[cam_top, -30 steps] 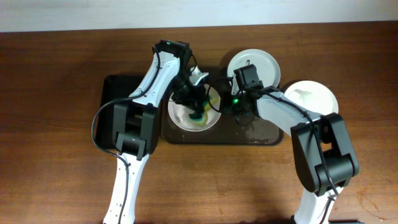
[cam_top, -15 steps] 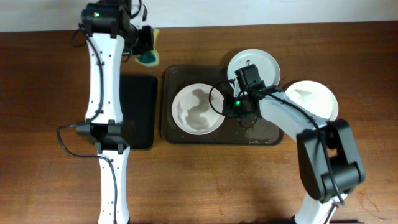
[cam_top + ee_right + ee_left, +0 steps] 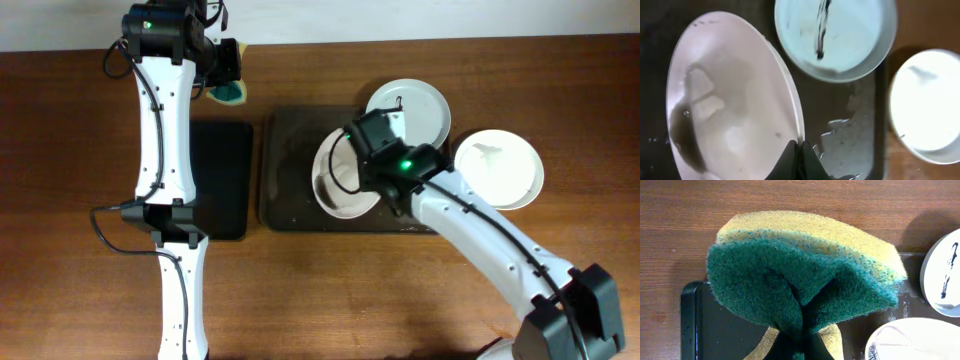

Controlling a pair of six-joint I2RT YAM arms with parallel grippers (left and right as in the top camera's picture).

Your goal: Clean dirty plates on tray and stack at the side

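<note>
My right gripper (image 3: 365, 172) is shut on the rim of a wiped white plate (image 3: 340, 185) and holds it tilted above the dark brown tray (image 3: 290, 205). In the right wrist view the fingers (image 3: 801, 152) pinch this plate's (image 3: 730, 100) right edge; it is wet and smeared. A second plate (image 3: 410, 108) with a dark streak lies at the tray's back right corner. A third, clean plate (image 3: 500, 168) lies on the table right of the tray. My left gripper (image 3: 225, 72) is shut on a yellow-green sponge (image 3: 235, 92) at the back left.
A smaller black tray (image 3: 225, 180) lies left of the brown tray. The brown tray's floor (image 3: 855, 135) is wet. The table's back edge and a white wall run behind the left arm.
The right gripper has lifted and tilted the wiped plate and shifted it right over the tray. The left arm stays at the back left with the sponge.
</note>
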